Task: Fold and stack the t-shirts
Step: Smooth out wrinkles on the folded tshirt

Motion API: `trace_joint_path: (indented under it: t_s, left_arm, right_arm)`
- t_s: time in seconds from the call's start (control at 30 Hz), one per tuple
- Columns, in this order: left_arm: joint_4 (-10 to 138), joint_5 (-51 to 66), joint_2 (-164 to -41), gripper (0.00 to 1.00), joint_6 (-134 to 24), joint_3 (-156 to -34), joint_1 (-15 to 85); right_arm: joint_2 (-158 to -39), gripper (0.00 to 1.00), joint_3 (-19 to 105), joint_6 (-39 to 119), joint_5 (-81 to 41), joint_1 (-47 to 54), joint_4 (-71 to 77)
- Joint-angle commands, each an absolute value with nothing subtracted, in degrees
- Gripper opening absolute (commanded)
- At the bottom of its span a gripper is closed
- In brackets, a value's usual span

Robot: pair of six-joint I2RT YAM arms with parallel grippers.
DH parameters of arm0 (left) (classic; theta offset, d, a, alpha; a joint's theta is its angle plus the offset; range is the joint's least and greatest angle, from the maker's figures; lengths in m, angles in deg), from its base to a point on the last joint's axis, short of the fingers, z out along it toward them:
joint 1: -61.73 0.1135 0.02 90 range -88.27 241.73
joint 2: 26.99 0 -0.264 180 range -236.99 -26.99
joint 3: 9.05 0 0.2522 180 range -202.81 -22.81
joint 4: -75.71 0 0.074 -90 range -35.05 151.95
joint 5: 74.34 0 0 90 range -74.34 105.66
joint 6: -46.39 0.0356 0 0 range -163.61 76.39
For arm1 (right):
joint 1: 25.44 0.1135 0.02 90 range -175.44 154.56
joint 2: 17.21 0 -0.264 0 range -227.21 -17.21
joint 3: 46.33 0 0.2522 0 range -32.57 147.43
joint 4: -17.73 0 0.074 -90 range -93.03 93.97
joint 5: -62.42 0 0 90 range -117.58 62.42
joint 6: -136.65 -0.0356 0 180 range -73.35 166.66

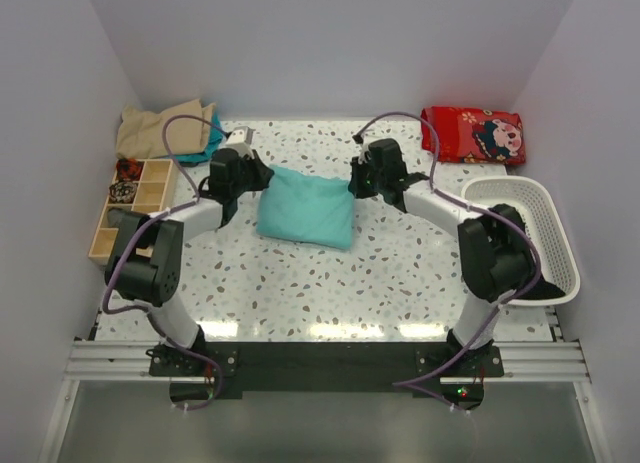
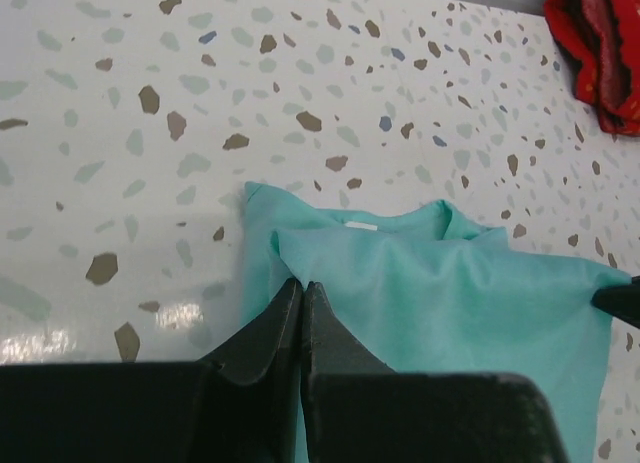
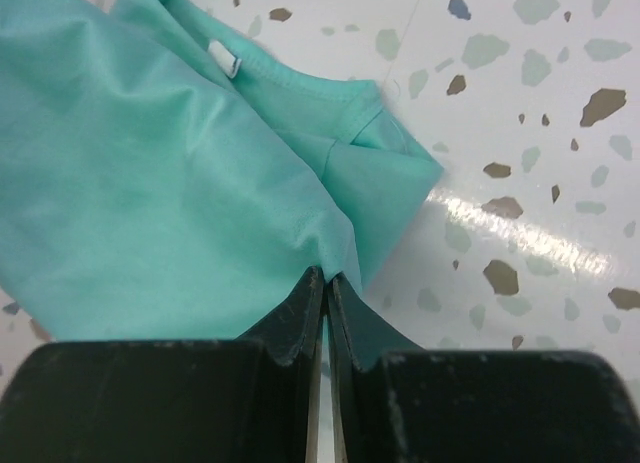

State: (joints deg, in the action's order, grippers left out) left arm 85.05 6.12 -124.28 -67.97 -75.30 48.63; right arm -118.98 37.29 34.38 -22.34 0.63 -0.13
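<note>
Nearest you in the overhead view is the metal rail (image 1: pixel 320 358) carrying both arm bases. Beyond it, the speckled table (image 1: pixel 400 273) lies bare up to the teal t-shirt (image 1: pixel 305 208), a soft, puffy folded rectangle at the table's middle. The left gripper (image 1: pixel 262 175) sits at the shirt's far left corner and the right gripper (image 1: pixel 357 183) at its far right corner. Left of the shirt, a wooden compartment tray (image 1: pixel 130 208) hugs the table edge, and a crumpled tan t-shirt (image 1: pixel 150 131) lies beyond it. Right of the shirt you have a white slatted basket (image 1: pixel 545 218), and a red printed cloth (image 1: pixel 472 133) in the far corner. Your open room is on the near side of the shirt.

Look through the left wrist camera: the left gripper (image 2: pixel 302 283) is clenched, its black fingertips pinching the folded edge of the teal t-shirt (image 2: pixel 430 293). The collar with its small white label (image 2: pixel 360 226) lies just past the tips. Glossy table (image 2: pixel 150 133) stretches bare beside and beyond the shirt, and the red cloth (image 2: pixel 600 53) is well apart.

Through the right wrist camera, the right gripper (image 3: pixel 325 275) has its jaws pressed nearly together on a fold of the teal t-shirt (image 3: pixel 150 183). The knit is smooth, with soft creases. Bare shiny table (image 3: pixel 520 133) opens past the shirt's edge.
</note>
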Motion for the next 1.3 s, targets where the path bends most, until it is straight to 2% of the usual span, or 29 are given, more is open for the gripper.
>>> trace_joint_path:
  t_s: [0.0, 0.3, 0.5, 0.63, 0.67, 0.7, 0.73, 0.77, 0.83, 0.87, 1.13, 1.27]
  left_arm:
    - [96.1, 3.4, -130.9, 0.00, -66.5, -81.8, 49.5]
    - [100.5, 0.9, -147.7, 0.00, -65.9, -93.2, 50.4]
    - [100.0, 0.4, -153.9, 0.00, -66.1, -100.8, 52.9]
    - [95.5, 0.6, -158.5, 0.00, -65.8, -107.5, 53.6]
    - [94.7, 0.4, -160.0, 0.03, -65.9, -109.7, 53.6]
    - [94.2, 0.3, -160.6, 0.06, -66.1, -110.4, 54.0]
    - [94.2, 0.3, -160.8, 0.15, -66.4, -110.7, 54.2]
    - [94.6, 0.5, -160.4, 0.48, -67.2, -110.0, 54.6]
    - [95.5, 1.6, -159.3, 0.75, -67.6, -108.6, 55.1]
    - [95.4, 2.1, -157.8, 1.00, -67.4, -107.4, 55.3]
    - [96.3, 5.4, -147.7, 1.00, -65.9, -99.5, 55.8]
    - [96.4, 1.5, -142.0, 1.00, -67.5, -96.8, 55.1]
  right_arm:
    - [-124.6, 0.06, 42.3, 37.4, -25.6, -0.6, 7.0]
    - [-141.7, 0.04, 54.2, 38.5, -33.1, -3.1, 15.9]
    - [-150.1, 0.09, 65.9, 38.8, -33.8, -3.8, 14.4]
    - [-154.4, 0.17, 70.5, 39.8, -33.4, -3.9, 13.8]
    - [-154.8, 0.36, 72.2, 40.2, -33.5, -4.0, 13.6]
    - [-154.7, 0.46, 72.4, 40.3, -33.8, -4.0, 13.7]
    - [-154.2, 0.50, 71.8, 40.2, -34.1, -4.2, 15.1]
    - [-152.4, 0.56, 69.8, 40.2, -34.3, -4.6, 16.3]
    - [-149.9, 0.57, 67.9, 40.1, -34.3, -5.7, 18.2]
    - [-148.6, 0.57, 66.0, 39.7, -34.4, -6.1, 18.7]
    - [-136.4, 0.59, 60.3, 37.9, -27.9, -8.7, 18.5]
    - [-135.9, 0.60, 62.9, 33.9, -16.2, -8.7, 15.3]
